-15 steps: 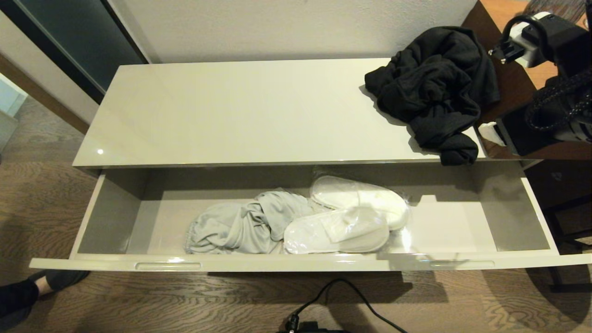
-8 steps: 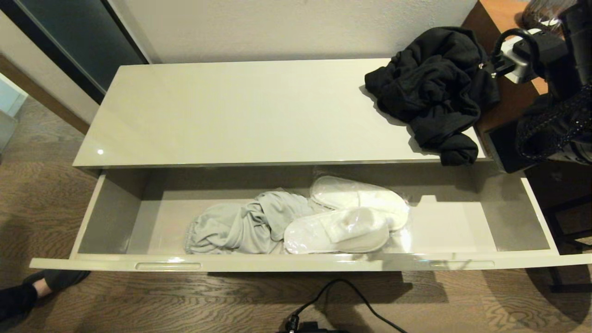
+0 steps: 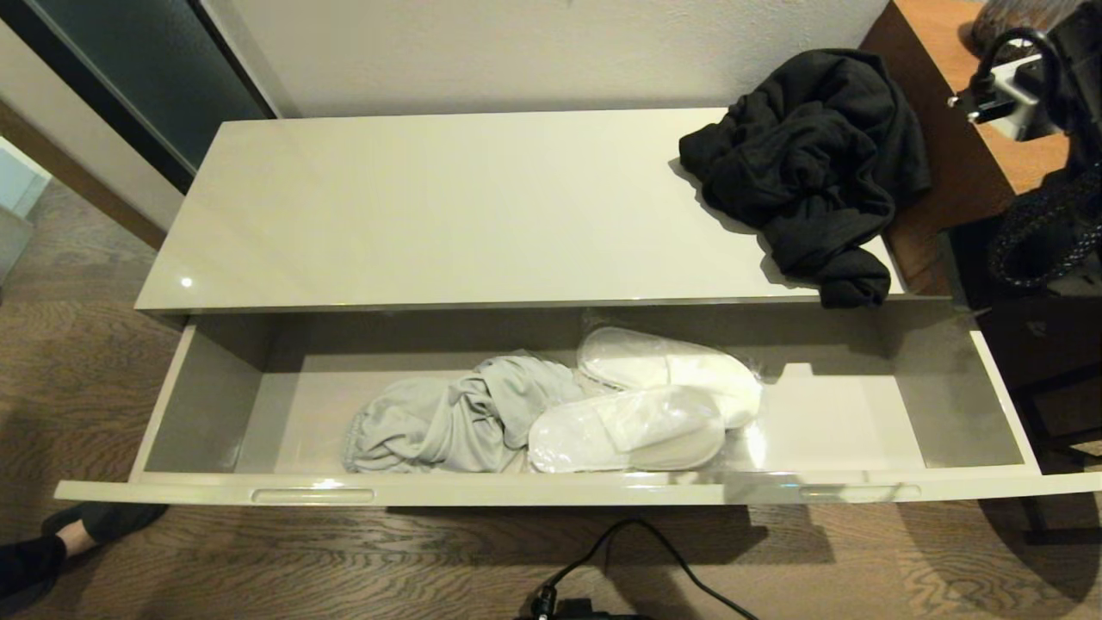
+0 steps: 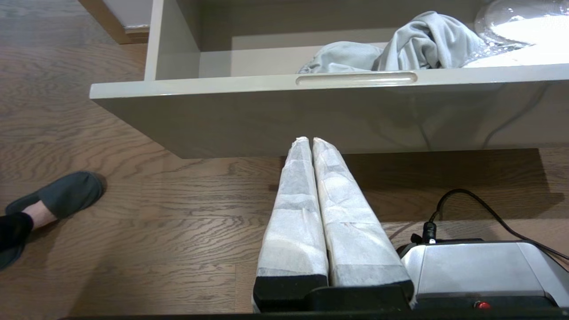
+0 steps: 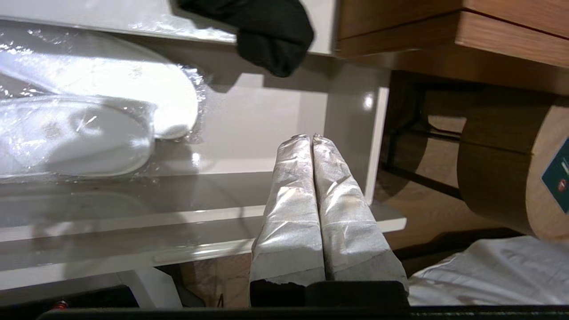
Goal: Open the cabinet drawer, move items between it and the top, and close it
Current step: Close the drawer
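Now long glossy cream drawer (image 3: pixel 534 492) open, axis left-right across lower frame; only wrist views show left gripper (image 4: pixel 309 140) and right gripper (image 5: pixel 310 137), fingers pressed together.

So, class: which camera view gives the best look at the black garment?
The head view: the black garment shows whole, crumpled on the top's right end, one tip hanging over the front edge. The right wrist view catches only that hanging tip. The left wrist view shows none of it.

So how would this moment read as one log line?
drawer open | black garment on top | slippers, grey garment inside | both jaws shut
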You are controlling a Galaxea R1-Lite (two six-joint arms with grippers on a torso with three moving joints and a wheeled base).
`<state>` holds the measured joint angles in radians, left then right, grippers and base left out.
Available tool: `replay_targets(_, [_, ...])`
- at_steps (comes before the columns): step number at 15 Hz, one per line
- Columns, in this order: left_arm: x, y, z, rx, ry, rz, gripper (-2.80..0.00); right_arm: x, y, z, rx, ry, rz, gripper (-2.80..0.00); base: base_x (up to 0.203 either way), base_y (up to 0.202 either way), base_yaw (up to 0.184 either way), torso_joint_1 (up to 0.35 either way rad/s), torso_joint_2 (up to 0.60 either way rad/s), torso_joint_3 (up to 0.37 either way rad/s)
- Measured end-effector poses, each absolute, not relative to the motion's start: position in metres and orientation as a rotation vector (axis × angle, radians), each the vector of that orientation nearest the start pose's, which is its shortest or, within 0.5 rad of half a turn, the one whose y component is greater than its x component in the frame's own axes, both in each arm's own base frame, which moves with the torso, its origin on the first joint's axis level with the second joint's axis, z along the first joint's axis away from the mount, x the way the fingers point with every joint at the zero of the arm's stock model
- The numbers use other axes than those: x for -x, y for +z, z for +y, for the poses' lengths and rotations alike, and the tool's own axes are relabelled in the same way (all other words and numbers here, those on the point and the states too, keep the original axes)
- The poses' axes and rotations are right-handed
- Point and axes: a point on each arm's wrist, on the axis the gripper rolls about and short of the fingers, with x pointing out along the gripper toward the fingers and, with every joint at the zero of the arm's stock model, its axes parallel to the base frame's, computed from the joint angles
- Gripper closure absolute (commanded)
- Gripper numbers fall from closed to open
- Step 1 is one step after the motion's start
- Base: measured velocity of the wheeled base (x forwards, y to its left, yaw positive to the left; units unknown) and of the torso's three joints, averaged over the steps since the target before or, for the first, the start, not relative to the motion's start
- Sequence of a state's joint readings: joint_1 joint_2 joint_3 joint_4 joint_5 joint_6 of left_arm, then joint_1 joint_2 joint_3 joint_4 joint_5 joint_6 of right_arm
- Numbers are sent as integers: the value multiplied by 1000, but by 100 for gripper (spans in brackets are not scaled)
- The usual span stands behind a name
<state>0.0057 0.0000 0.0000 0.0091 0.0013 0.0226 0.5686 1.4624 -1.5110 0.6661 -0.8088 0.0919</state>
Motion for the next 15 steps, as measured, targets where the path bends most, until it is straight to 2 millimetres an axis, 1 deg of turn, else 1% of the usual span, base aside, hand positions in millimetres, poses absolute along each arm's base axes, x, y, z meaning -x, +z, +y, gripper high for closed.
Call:
replay_targets(3, [23,75,0,-23,6,9,0,-180,333,74,237,-282,498,0,0,0,0,0,0,0])
replay_targets(5, [23,75,0,-23,6,9,0,-162,334,62,178,-313,528,0,0,0,0,0,0,0])
replay_targets(7, [23,75,0,-23,7,9,0,-136,331,54,126,-336,573,0,0,0,0,0,0,0])
replay_targets(9, [23,75,0,-23,7,9,0,-115,329,47,70,-388,603,0,0,0,0,0,0,0])
replay_targets(13, [23,75,0,-23,6,9,0,-85,321,35,-30,-507,664,0,0,0,0,0,0,0])
replay_targets(15, [23,75,0,-23,7,9,0,-81,322,32,-26,-549,631,0,0,0,0,0,0,0])
